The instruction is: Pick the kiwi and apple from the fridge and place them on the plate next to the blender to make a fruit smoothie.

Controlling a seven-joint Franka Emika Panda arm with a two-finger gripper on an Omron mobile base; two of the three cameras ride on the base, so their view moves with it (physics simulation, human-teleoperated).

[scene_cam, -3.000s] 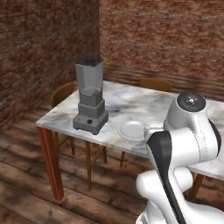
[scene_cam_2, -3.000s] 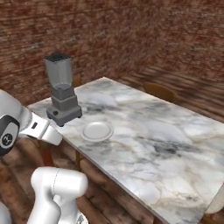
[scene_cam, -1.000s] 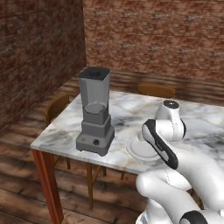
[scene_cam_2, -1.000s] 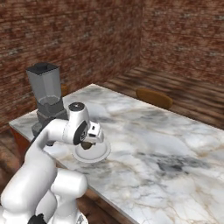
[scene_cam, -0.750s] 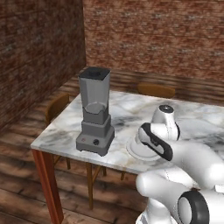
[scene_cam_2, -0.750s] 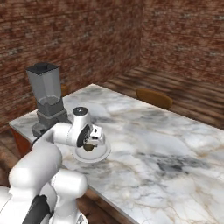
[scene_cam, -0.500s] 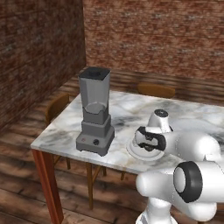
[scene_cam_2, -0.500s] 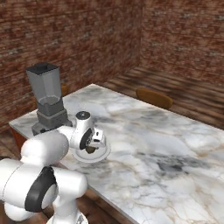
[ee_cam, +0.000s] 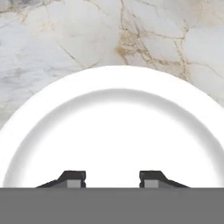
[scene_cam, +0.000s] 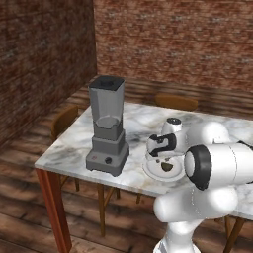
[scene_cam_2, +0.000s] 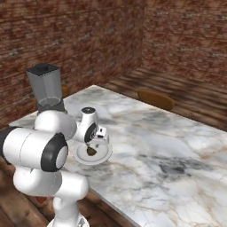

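The kiwi (scene_cam: 166,167) lies on the round white plate (scene_cam: 153,174), right of the dark grey blender (scene_cam: 106,123) on the marble table. My gripper (scene_cam: 160,155) hangs just above the plate, pointing down, slightly to the blender side of the kiwi. From the other side, the kiwi (scene_cam_2: 91,151) rests on the plate (scene_cam_2: 104,156) under the gripper (scene_cam_2: 94,142), with the blender (scene_cam_2: 45,88) behind my arm. In the hand view the gripper (ee_cam: 111,177) is open, its fingertips (ee_cam: 72,177) apart over the bare plate (ee_cam: 112,122). The apple and the fridge are out of view.
The marble table (scene_cam_2: 168,146) stretches wide to the right of the plate. A wooden chair (scene_cam: 176,102) stands at its far side, and another chair (scene_cam: 64,118) at the left end. Brick walls close the room behind. The table's near edge (scene_cam: 79,170) runs in front of the blender.
Both base views shifted as the base closed in on the table. My hand swung down over the plate, and the kiwi now lies on the plate beneath the open fingers.
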